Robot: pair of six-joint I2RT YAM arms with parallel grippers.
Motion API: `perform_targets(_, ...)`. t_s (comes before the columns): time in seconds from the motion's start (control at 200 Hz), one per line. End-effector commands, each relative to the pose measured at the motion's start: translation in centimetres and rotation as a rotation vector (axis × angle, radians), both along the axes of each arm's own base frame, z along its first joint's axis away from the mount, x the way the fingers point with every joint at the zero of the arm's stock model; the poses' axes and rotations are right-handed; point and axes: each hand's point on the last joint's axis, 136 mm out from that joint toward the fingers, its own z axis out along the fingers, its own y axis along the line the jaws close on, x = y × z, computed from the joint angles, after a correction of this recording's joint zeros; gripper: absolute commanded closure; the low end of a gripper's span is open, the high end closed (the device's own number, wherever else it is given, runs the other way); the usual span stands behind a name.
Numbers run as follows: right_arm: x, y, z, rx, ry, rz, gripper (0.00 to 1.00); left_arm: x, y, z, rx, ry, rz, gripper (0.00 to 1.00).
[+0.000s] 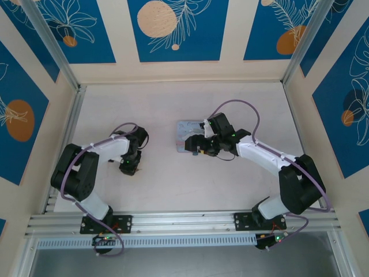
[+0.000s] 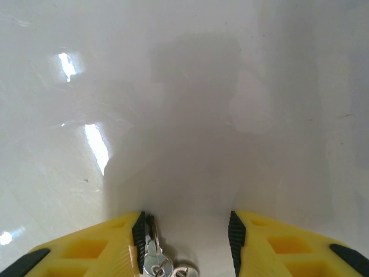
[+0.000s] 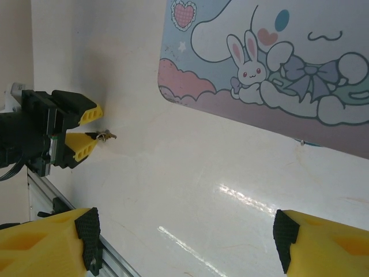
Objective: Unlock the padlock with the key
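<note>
Your left gripper point(image 2: 187, 229) stands partly open. The key point(image 2: 153, 254) rests against one pad, unclamped. Your right gripper point(image 3: 185, 238) is spread wide and holds nothing, raised over the table point(image 3: 173, 173), near the tin box point(image 3: 265, 69) — cartoon rabbit print.

table point(image 1: 173, 184): glossy cream | tin box point(image 1: 184, 131): lying flat, mid-table | key point(image 3: 107, 135): left of box
</note>
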Motion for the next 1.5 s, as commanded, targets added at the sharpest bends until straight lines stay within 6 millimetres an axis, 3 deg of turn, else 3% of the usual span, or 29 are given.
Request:
perform_targets(0.0, 0.5, 1.0, 1.1, 0.034, -0.014, 0.007, 0.19, -0.5, -2.8, -2.6, -0.125, 0.014, -0.021, 0.57)
perform_targets(0.355, 0.5, 1.3, 0.9, 0.043, -0.005, 0.013, 0.19, -1.5, -3.2, -2.1, -0.117, -0.007, -0.007, 0.57)
perform_targets(0.565, 0.4, 1.3, 0.8, 0.043, -0.004, 0.015, 0.19, -1.5, -3.5, -1.8, -0.116, -0.012, -0.01, 0.65)
perform_targets(1.04, 0.3, 1.7, 0.6, 0.049, -0.003, 0.02, 0.19, -2.3, -4.0, -1.6, -0.108, -0.017, -0.016, 0.66)
perform_targets(1.25, 0.1, 1.9, 0.5, 0.046, -0.001, 0.023, 0.19, -2.1, -4.3, -1.9, -0.111, -0.025, -0.033, 0.81)
perform_targets(1.425, 0.1, 1.7, 0.5, 0.039, -0.007, 0.02, 0.19, -1.2, -4.6, -1.8, -0.098, -0.037, -0.125, 1.0)
perform_targets(1.495, 0.1, 1.5, 0.5, 0.036, -0.009, 0.015, 0.19, -0.6, -4.7, -1.3, -0.087, -0.052, -0.187, 1.0)
